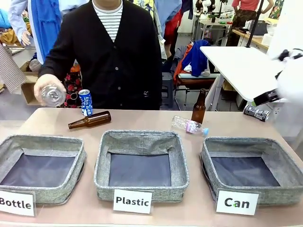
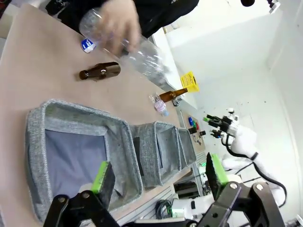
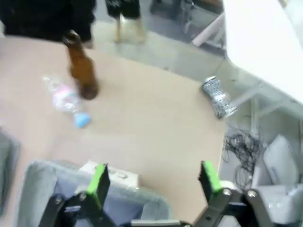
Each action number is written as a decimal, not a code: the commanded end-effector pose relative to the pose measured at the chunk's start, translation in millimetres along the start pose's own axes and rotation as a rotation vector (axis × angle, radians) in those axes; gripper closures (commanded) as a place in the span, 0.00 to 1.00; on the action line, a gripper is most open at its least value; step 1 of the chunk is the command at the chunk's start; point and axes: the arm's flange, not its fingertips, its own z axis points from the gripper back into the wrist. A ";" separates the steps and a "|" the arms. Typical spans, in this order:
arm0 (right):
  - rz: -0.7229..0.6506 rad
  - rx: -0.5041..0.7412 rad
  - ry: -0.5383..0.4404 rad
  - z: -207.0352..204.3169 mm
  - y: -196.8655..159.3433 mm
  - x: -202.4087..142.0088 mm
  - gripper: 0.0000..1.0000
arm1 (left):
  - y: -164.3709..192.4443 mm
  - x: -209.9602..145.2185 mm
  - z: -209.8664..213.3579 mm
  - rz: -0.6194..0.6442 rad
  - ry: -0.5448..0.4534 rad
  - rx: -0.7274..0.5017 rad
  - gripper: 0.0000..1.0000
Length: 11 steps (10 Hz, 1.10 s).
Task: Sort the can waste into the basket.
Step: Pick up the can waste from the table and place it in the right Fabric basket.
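A blue can [image 1: 85, 102] stands upright at the far left of the table, in front of the person; in the left wrist view this blue can [image 2: 87, 45] is partly behind the person's hand. A slim silver can [image 1: 256, 112] lies on its side at the table's far right edge, and the silver can [image 3: 218, 97] lies ahead and to the right of my right gripper [image 3: 154, 179]. That gripper hangs open and empty over the right side of the table. The basket [image 1: 236, 143] signed "Can" sits at the front right. My left gripper [image 2: 158, 175] is open and empty, high up to the left of the left bin.
The person's hand holds a clear plastic bottle [image 1: 51, 94] above the far left corner. One brown bottle [image 1: 90, 120] lies behind the "Plastic" bin [image 1: 142, 137]; another brown bottle [image 1: 199, 108] stands upright by a lying clear bottle [image 1: 188, 126]. The "Bottle" bin [image 1: 42, 140] is front left.
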 end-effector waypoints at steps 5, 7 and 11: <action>-0.040 -0.143 0.240 -50.9 -93.4 14.0 0.00 | 0.3 1.0 0.4 -0.024 -0.015 -0.021 0.00; 0.027 -0.238 0.247 -40.4 -100.4 -1.3 0.00 | 0.3 1.0 0.4 -0.024 -0.015 -0.021 0.00; 0.154 -0.119 0.301 -58.9 -95.5 5.3 0.00 | 0.3 1.0 0.4 -0.024 -0.015 -0.021 0.00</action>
